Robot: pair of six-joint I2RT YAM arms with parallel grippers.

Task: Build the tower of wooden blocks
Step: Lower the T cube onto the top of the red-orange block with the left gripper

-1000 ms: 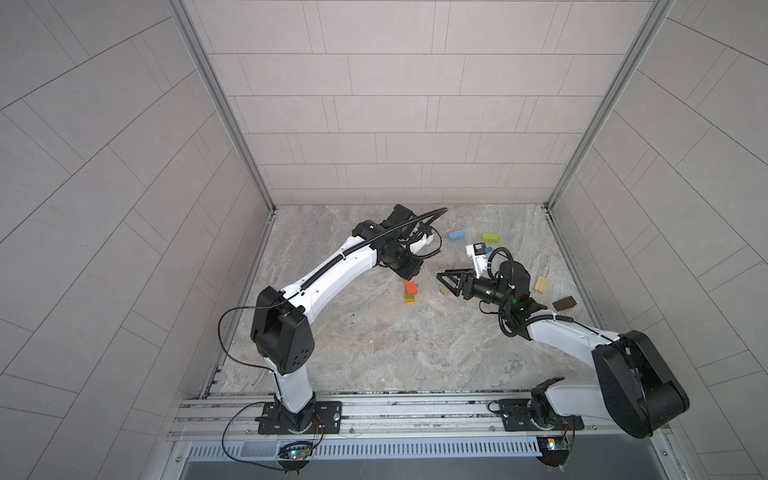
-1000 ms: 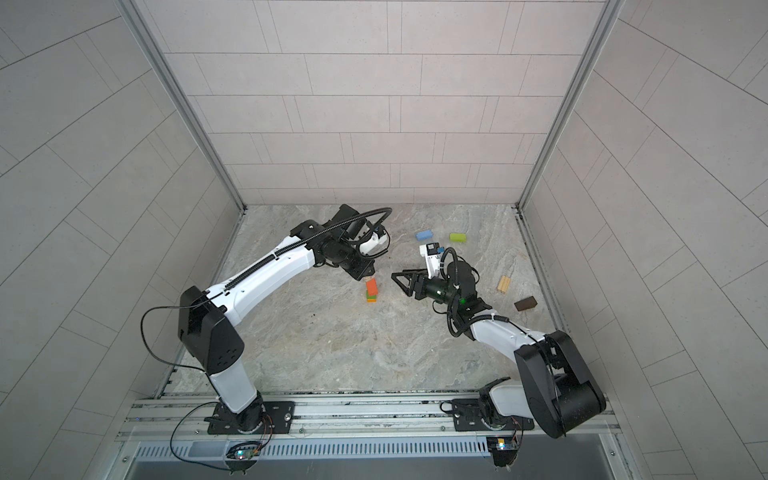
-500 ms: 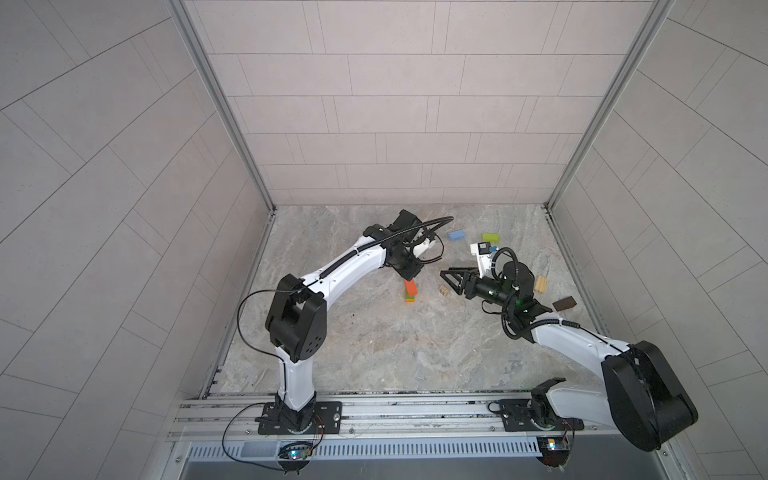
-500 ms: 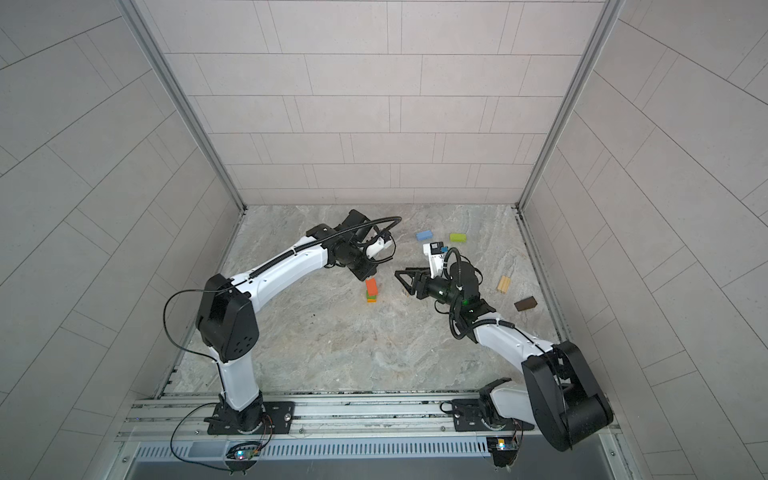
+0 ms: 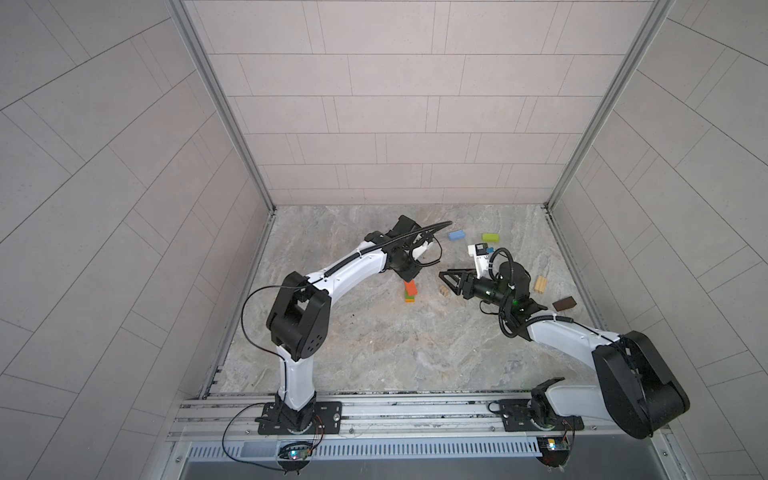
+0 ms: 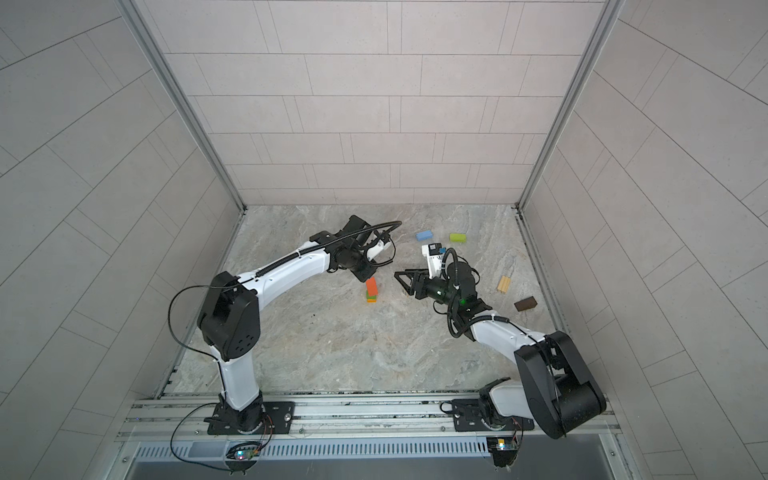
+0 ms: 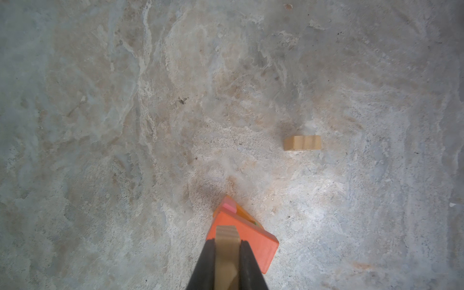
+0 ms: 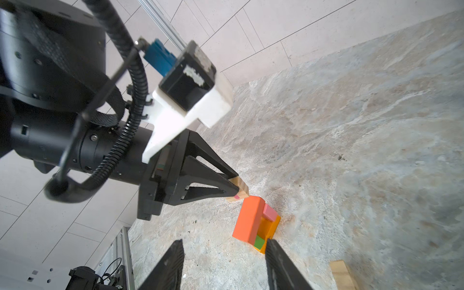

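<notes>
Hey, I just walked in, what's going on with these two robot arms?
They are stacking a small wood block tower on the table. The left pincer is shut on a tan block, holding it right at the tower's orange top piece; whether they touch is unclear. The right pincer is open and empty, low beside the tower, near a small tan piece. A blue block, a lime block, a grooved tan block and a dark brown block lie loose on the right.

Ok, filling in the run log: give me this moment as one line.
left fingers: shut on tan block, over tower | right fingers: open, empty | spare tan block: on table beside right fingers
</notes>
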